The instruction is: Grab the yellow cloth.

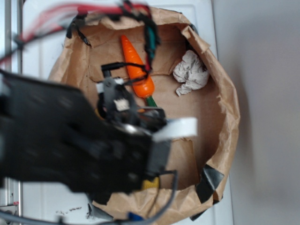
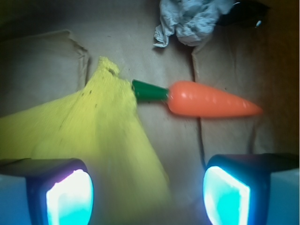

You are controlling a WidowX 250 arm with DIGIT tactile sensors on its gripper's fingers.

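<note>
Yellow cloth [image 2: 93,136] lies spread on the brown paper floor of a paper-lined bin [image 1: 225,117], and in the wrist view it runs from a peaked corner near the carrot's stem down toward the lower left, passing under and beside the left finger pad [image 2: 70,197]. From the exterior view almost all of it is hidden beneath the arm; only a small sliver of yellow shows at the arm's lower edge. The step in hand looks like the approach: the gripper [image 2: 147,194] hangs over the cloth with its jaws spread wide and nothing between them, and I cannot tell whether the left pad already touches the fabric or just hovers above it. The right pad [image 2: 227,197] stands over bare paper, apart from the cloth's edge. The next move probably calls for a descent onto the fabric, perhaps with a small shift to the left so that both pads straddle a fold, then a close to pinch it. A carrot [image 2: 211,99] lies just beyond the cloth's corner, its green stem touching or nearly touching that corner, so the pinch should stay clear of it. A white paper wad [image 2: 187,21] sits farther off by the wall, well apart.
</note>
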